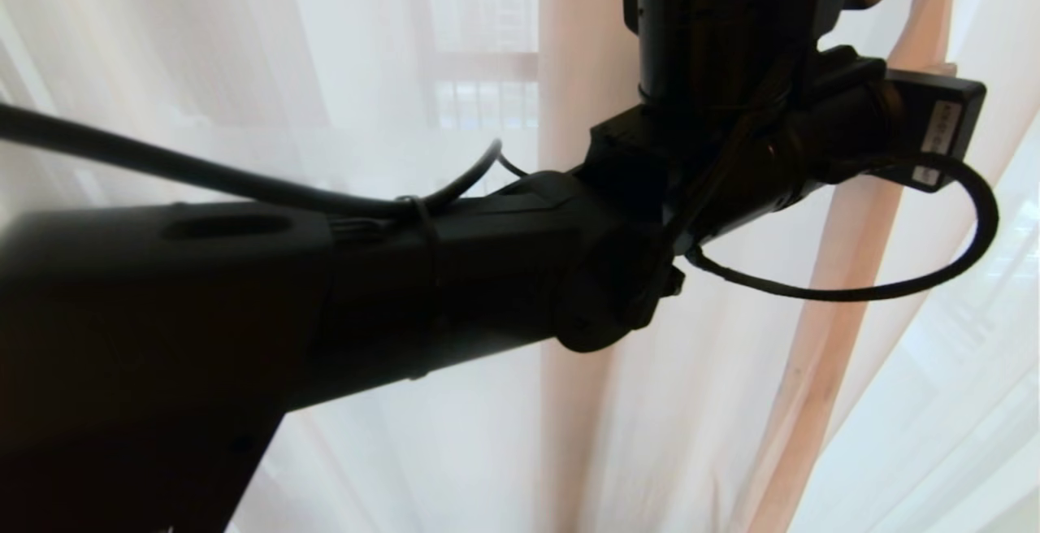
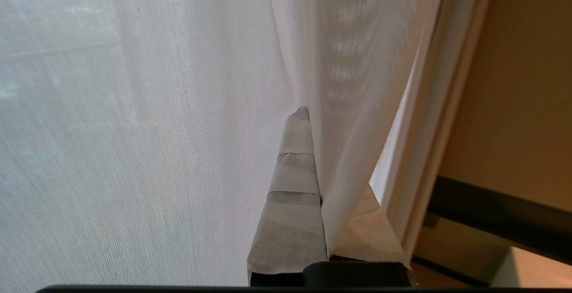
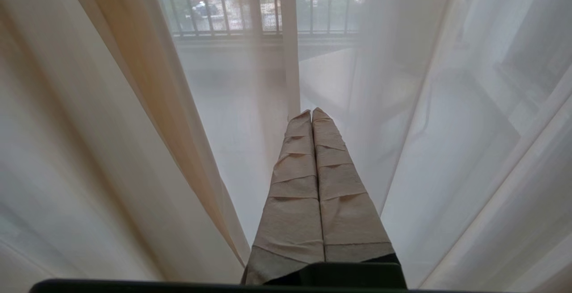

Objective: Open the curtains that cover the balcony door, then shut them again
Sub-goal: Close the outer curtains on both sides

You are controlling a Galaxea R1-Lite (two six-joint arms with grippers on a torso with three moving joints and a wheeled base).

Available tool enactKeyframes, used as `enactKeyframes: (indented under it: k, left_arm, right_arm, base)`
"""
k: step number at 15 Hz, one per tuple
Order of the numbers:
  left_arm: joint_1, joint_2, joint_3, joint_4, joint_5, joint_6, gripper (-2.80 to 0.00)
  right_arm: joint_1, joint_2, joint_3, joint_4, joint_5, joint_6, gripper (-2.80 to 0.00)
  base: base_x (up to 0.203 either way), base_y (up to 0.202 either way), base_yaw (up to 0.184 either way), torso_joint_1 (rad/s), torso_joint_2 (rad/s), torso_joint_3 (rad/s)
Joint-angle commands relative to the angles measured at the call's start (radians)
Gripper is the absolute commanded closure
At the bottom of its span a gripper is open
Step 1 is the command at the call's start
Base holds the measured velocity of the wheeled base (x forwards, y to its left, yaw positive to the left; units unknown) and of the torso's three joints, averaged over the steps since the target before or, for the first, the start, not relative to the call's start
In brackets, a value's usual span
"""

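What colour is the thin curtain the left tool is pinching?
Cream-white and see-through; the sheer curtain shows best in the left wrist view, gripped by the left tool.

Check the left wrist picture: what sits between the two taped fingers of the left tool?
A fold of the sheer curtain is pinched between the left tool's fingers; nothing else lies there. The left wrist view shows it.

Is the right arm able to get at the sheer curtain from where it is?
Probably yes. The right gripper, shut and empty, points straight at the sheer curtain with nothing between them. The left gripper is already shut on a fold of sheer.
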Motion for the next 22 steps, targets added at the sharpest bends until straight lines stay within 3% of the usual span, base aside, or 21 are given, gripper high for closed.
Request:
enactKeyframes:
  k: [1, 3, 9, 15, 18, 19, 22]
  left_arm:
    - [0.015, -0.019, -0.001, -0.023, 0.087, 0.029, 0.00]
    - [0.055, -0.039, -0.001, -0.063, 0.185, 0.050, 0.00]
    - [0.232, -0.120, 0.005, -0.069, 0.289, 0.100, 0.00]
    - [0.378, -0.229, 0.127, -0.070, 0.416, 0.138, 0.00]
    - [0.414, -0.245, 0.154, -0.070, 0.422, 0.138, 0.00]
    - [0.416, -0.243, 0.154, -0.070, 0.422, 0.138, -2.80]
    - [0.417, -0.243, 0.155, -0.070, 0.424, 0.137, -2.80]
  right_arm:
    - [0.000, 0.001, 0.000, -0.001, 0.000, 0.001, 0.00]
    - [0.000, 0.000, 0.000, -0.001, 0.000, 0.001, 0.00]
    - [0.000, 0.000, 0.000, -0.001, 0.000, 0.001, 0.00]
    - [0.000, 0.002, 0.000, -0.001, 0.000, 0.001, 0.00]
    - [0.000, 0.000, 0.000, -0.001, 0.000, 0.001, 0.00]
    - [0.000, 0.001, 0.000, -0.001, 0.000, 0.001, 0.00]
    - [0.000, 0.000, 0.000, -0.001, 0.000, 0.001, 0.00]
  base:
    - [0.000, 0.000, 0.000, 0.000, 0.00, 0.000]
    - [0.000, 0.000, 0.000, 0.000, 0.00, 0.000]
    - [0.000, 0.000, 0.000, 0.000, 0.00, 0.000]
    - [0.000, 0.000, 0.000, 0.000, 0.00, 0.000]
    - [0.000, 0.000, 0.000, 0.000, 0.00, 0.000]
    - [0.000, 0.000, 0.000, 0.000, 0.00, 0.000]
    - [0.000, 0.000, 0.000, 0.000, 0.00, 0.000]
